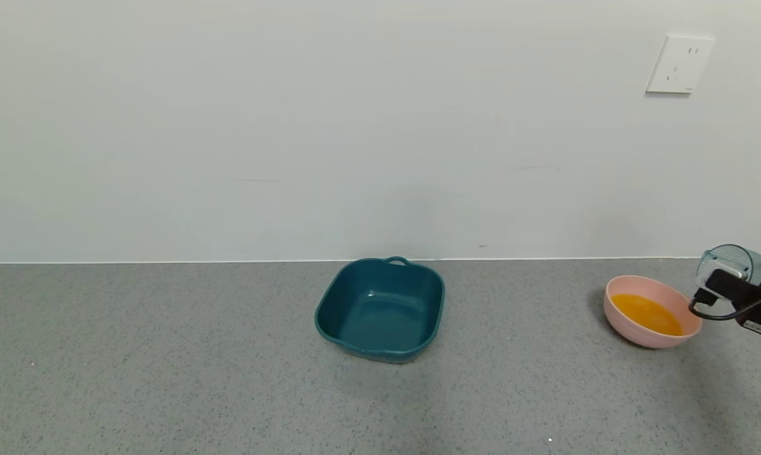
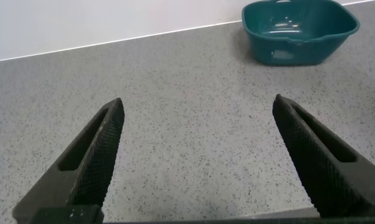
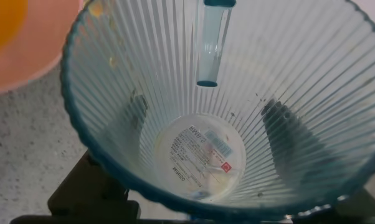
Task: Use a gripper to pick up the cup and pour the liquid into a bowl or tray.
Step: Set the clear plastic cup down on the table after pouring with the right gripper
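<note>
My right gripper (image 1: 744, 278) is shut on the ribbed translucent blue-grey cup (image 1: 728, 262) at the far right edge of the head view. It holds the cup tipped on its side, mouth toward the pink bowl (image 1: 627, 328), just right of and above the bowl's rim. The right wrist view looks into the cup (image 3: 218, 106); it is empty, with a label showing through its base. Dark fingers (image 3: 284, 127) show through its walls on both sides. Orange-yellow liquid (image 1: 647, 314) lies in the bowl, also in the right wrist view (image 3: 4, 22). My left gripper (image 2: 197, 109) is open above bare counter.
A dark teal square tray (image 1: 380, 309) with a handle stands empty at the counter's middle, near the back wall; it also shows in the left wrist view (image 2: 299, 31). A white wall socket (image 1: 679, 65) is on the wall at upper right.
</note>
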